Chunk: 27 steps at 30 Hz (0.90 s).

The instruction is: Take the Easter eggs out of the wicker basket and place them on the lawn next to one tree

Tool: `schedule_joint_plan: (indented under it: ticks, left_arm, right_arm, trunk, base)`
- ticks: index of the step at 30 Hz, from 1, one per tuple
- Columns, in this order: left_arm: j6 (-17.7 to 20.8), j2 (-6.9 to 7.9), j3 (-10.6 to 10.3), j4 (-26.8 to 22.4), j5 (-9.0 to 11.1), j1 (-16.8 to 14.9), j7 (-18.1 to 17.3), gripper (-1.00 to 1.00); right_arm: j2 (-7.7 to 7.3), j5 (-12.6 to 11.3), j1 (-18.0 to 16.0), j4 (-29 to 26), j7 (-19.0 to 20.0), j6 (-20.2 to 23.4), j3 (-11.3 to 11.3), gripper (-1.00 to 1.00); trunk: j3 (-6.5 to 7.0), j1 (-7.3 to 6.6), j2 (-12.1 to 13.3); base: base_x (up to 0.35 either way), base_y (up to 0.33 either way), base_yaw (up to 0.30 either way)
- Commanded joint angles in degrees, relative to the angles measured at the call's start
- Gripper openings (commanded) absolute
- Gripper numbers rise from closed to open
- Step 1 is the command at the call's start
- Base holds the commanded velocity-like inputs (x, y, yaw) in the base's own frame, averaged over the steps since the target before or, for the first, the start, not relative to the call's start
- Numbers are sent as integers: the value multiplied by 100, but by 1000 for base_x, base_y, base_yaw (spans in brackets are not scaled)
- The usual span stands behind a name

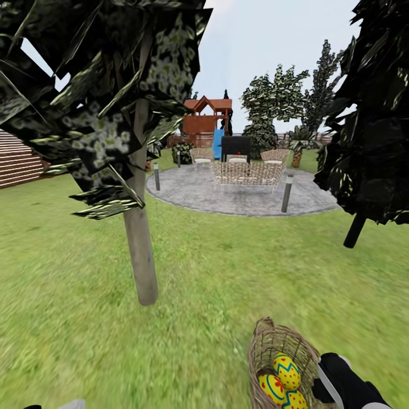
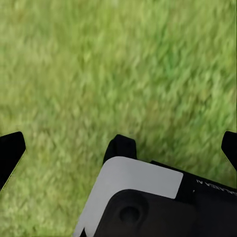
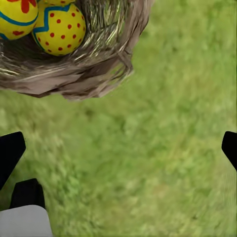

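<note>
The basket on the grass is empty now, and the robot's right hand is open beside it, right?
Not quite. The wicker basket is not empty: the head view shows three Easter eggs inside it. The rest holds: it sits on the lawn, and the right gripper is open beside it, fingertips wide apart in the right wrist view.

A grey round paved patio [image 1: 238, 196] held pale woven chairs [image 1: 248, 172] and short bollard lights [image 1: 287, 193]; behind stood a wooden playset [image 1: 208, 116] under pale sky.
</note>
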Motion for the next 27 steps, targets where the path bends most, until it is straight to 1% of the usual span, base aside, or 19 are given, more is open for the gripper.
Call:
schedule_joint_plan:
  ticks: [1,8,10,15,19,27]
  left_arm:
    - [28,-3,17,-4,-6,-3,-18,100]
    - [28,-1,16,-4,-7,-3,-17,100]
    - [22,-9,16,-6,-7,-3,-12,100]
    - [3,-25,16,-7,-15,-3,-1,100]
    - [2,-26,16,-5,-14,-3,-1,100]
    - [1,-33,16,-4,-10,-3,-8,100]
  right_arm:
    - [-2,-3,-3,-9,-15,32,18,100]
    - [7,-5,-3,-2,-15,32,20,100]
    - [19,-4,-3,-1,-15,38,23,100]
    - [76,15,-3,0,-15,39,28,100]
    - [82,17,-3,0,-15,35,29,100]
    - [84,17,-3,0,-15,38,29,100]
  trunk:
    - [-7,3,-3]
    - [-7,3,-3]
    - [-7,3,-3]
    - [-7,3,-3]
    - [-7,3,-3]
    - [-7,3,-3]
  base:
    - [315,179,0]
    - [311,180,0]
    - [169,107,0]
    - [33,21,0]
    - [37,2,0]
    - [283,0,0]
